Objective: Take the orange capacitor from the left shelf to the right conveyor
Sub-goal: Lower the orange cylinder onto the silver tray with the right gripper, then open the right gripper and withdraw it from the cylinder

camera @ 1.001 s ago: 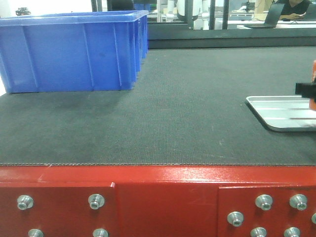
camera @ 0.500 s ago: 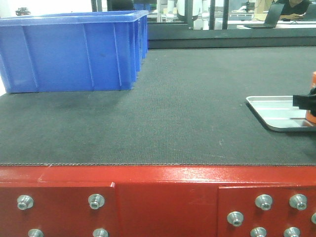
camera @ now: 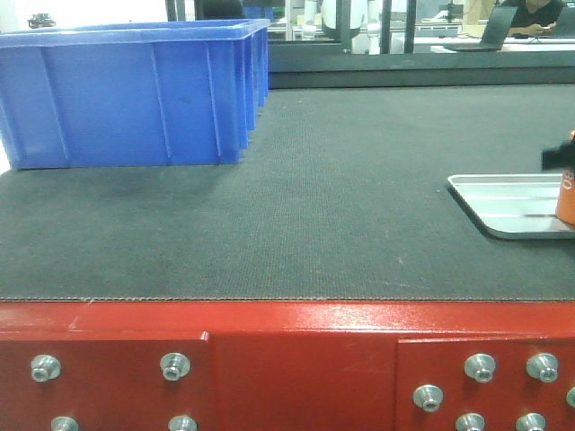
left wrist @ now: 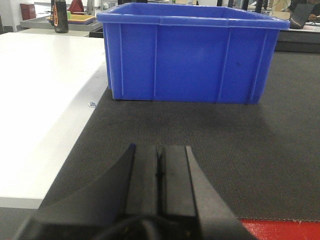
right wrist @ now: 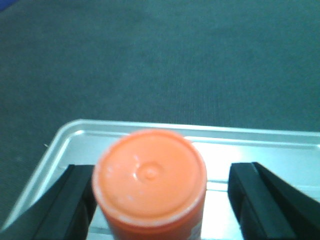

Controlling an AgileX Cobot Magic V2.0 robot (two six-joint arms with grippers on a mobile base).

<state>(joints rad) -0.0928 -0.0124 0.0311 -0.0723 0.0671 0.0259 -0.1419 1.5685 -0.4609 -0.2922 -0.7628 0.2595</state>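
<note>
The orange capacitor [right wrist: 150, 182] stands upright in a shallow silver tray [right wrist: 70, 132] on the right conveyor's dark belt [camera: 341, 197]. It also shows at the right edge of the front view [camera: 567, 199]. My right gripper [right wrist: 162, 187] is open around it: the left finger [right wrist: 72, 195] is close beside it and the right finger [right wrist: 250, 187] stands apart from it. My left gripper [left wrist: 160, 152] is shut and empty, low over the belt's near left part. The left shelf is out of view.
A large blue plastic bin [camera: 135, 94] stands on the belt at the back left, also ahead of the left gripper [left wrist: 192, 52]. The red bolted frame [camera: 287, 359] runs along the front. A white tabletop [left wrist: 40, 100] lies left of the belt.
The right gripper lowered the capacitor onto the tray, then opened. Its black part now sits higher and further right, and the capacitor stands free.
</note>
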